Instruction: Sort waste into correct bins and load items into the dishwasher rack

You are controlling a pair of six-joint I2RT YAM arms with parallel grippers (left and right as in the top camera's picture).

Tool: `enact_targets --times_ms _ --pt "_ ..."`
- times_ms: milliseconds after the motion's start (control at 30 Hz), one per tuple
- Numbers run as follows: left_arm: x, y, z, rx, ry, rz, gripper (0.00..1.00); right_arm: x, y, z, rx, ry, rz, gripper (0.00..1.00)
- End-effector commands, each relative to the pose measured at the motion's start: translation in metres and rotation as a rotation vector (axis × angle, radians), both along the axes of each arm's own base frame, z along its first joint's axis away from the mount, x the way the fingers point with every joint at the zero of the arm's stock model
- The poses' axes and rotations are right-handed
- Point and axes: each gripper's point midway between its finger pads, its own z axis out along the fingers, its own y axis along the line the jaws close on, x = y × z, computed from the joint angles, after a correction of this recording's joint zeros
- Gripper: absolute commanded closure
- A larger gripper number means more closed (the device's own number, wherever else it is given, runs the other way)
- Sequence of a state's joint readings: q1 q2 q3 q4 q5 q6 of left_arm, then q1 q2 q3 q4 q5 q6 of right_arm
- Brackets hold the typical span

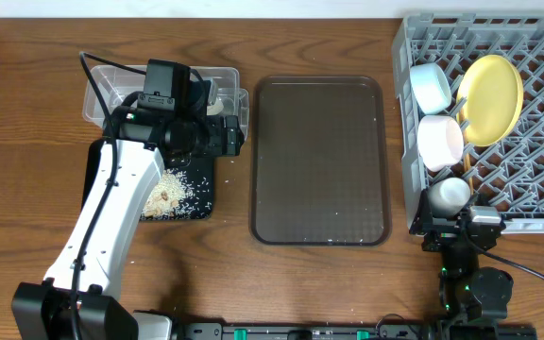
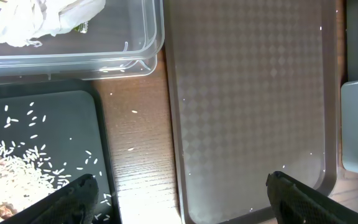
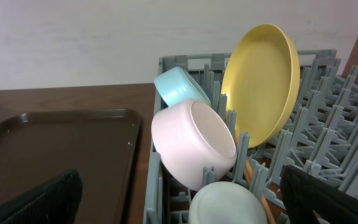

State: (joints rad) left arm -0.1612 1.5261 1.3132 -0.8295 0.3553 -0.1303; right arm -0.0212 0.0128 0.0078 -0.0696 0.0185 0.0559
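The left tool (image 2: 182, 200) is held wide open and empty near the brown tray's (image 2: 253, 93) edge — the right tool (image 3: 185, 202) likewise, beside the rack (image 3: 334, 109).

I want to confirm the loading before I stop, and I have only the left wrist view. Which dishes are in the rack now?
Observer: The yellow plate, the light blue bowl and the white bowl all stand on edge in the grey rack.
Operator: Thank you. And the small cup, please?
Observer: The small white cup is in the rack too, in the same row just after the white bowl, at the corner nearest the right arm.
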Motion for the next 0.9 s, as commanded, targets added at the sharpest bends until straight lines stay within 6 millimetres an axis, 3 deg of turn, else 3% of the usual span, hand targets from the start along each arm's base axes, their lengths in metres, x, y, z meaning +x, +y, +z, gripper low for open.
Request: enact_targets --times_ms 0,167,400,533,733,867 --pt "0.003 0.0 0.002 0.008 -0.007 -0.002 0.1 0.0 0.004 0.0 -0.016 -0.003 0.015 0.01" --pt "0.003 0.022 0.005 0.128 -0.062 0.029 0.1 0.0 0.004 0.0 -0.016 -0.003 0.015 0.01" --pt "0.004 0.025 0.022 0.103 -0.427 0.015 0.1 0.0 0.004 0.0 -0.016 -0.003 0.015 0.01" --pt "-0.023 0.039 0.026 0.077 -0.643 0.06 0.11 0.0 0.004 0.0 -0.016 -0.003 0.015 0.01" --pt "-0.073 0.072 0.005 0.121 -0.818 0.173 0.1 0.0 0.004 0.0 -0.016 -0.003 0.015 0.01" --pt "-0.092 0.077 -0.003 0.152 -0.916 0.167 0.1 0.0 0.004 0.0 -0.016 -0.003 0.015 0.01"
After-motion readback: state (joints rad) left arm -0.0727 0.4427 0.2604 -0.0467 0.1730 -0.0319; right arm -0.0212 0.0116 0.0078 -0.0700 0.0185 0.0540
